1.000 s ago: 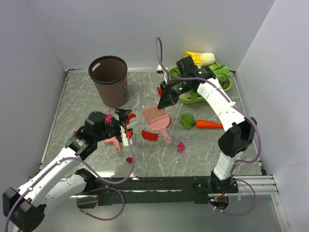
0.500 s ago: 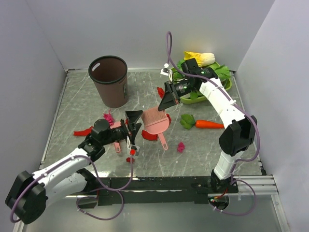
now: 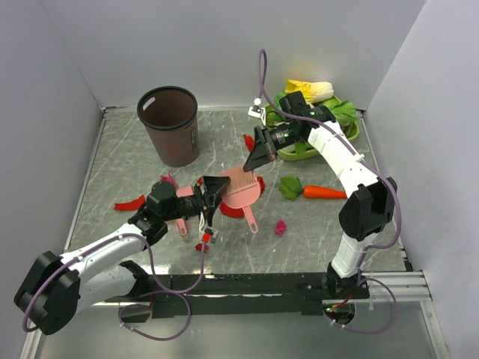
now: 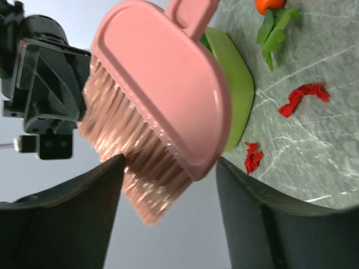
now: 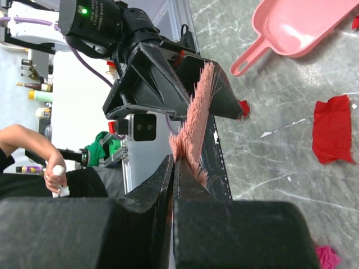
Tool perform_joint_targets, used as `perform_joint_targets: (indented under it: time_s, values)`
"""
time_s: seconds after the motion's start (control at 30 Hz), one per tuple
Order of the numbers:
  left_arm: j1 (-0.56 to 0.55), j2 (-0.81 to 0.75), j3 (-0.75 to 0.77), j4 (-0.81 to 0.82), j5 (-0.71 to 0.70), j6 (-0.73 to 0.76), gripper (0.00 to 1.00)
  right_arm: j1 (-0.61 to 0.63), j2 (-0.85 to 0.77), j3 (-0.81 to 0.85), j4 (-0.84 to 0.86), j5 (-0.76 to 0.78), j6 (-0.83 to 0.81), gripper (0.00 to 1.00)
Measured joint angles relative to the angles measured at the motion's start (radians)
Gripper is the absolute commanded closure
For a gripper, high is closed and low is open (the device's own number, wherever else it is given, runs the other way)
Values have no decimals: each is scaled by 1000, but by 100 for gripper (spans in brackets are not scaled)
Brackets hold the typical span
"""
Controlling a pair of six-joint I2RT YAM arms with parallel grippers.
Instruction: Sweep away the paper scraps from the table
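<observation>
A pink brush (image 3: 243,193) is held up over the grey table (image 3: 329,232), handle toward the near side. My right gripper (image 3: 256,158) is shut on the bristle tips (image 5: 193,120), seen edge-on past its jaws (image 5: 173,159). My left gripper (image 3: 215,188) is open, its jaws either side of the bristles (image 4: 140,168). The brush back (image 4: 168,84) fills the left wrist view. The pink dustpan (image 5: 297,25) lies under my left arm (image 3: 179,218). Red and magenta paper scraps lie scattered (image 3: 129,203) (image 3: 281,226) (image 3: 248,140) (image 5: 331,129) (image 4: 303,98).
A brown bin (image 3: 171,123) stands at the back left. A green tray (image 3: 353,129) of vegetables sits at the back right, also in the left wrist view (image 4: 233,89). A carrot (image 3: 323,192) and a green leaf (image 3: 290,187) lie right of the brush. Pale walls enclose the table.
My left gripper has moved right, from the dustpan to the brush, and its open jaws now flank the bristles. The brush handle swung slightly left. The right gripper has barely shifted.
</observation>
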Motion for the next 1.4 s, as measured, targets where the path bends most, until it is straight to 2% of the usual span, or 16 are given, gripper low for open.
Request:
perform_joint_targets:
  time_s: [0.13, 0.17, 0.33, 0.37, 0.4, 0.43, 0.47, 0.53, 0.6, 0.7, 0.93, 1.0, 1.07, 1.13, 1.23, 1.4]
  values:
    - [0, 14, 5, 13, 7, 6, 45, 0, 11, -2, 1, 6, 5, 100]
    - [0, 15, 5, 13, 7, 7, 53, 0, 12, -5, 2, 6, 7, 100]
    - [0, 14, 5, -22, 2, 13, 78, -7, 14, -19, 5, 26, 11, 100]
    - [0, 13, 5, -28, -2, 14, 88, -10, 15, -19, 5, 36, 11, 100]
    - [0, 11, 5, -32, -4, 13, 92, -11, 16, -19, 6, 45, 11, 95]
    - [0, 8, 5, -34, -8, 12, 95, -13, 19, -19, 8, 55, 11, 77]
    - [0, 2, 5, -37, -14, 9, 99, -13, 21, -19, 7, 63, 10, 67]
    - [0, -11, 6, -39, -30, -3, 99, -13, 26, -19, 3, 77, -5, 47]
    - [0, -25, 7, -42, -48, -22, 99, -13, 31, -9, -10, 100, -29, 38]
    - [0, -46, 33, -102, -92, -90, 99, -22, 41, 44, -22, 141, -66, 30]
    - [0, -8, 322, -453, -219, -469, 99, -122, 6, 162, -6, 210, -189, 26]
    - [0, 19, 411, -540, -246, -597, 99, -142, -48, 128, 32, 246, -214, 21]
    - [1, 43, 483, -618, -251, -723, 99, -145, -161, 5, 132, 291, -215, 11]
    - [13, 51, 518, -677, -239, -833, 99, -142, -272, -108, 206, 319, -197, 7]
    - [43, 52, 539, -756, -199, -970, 99, -138, -433, -249, 344, 338, -157, 7]
    - [96, 122, 631, -933, -121, -1057, 99, -137, -511, -239, 409, 286, -140, 9]
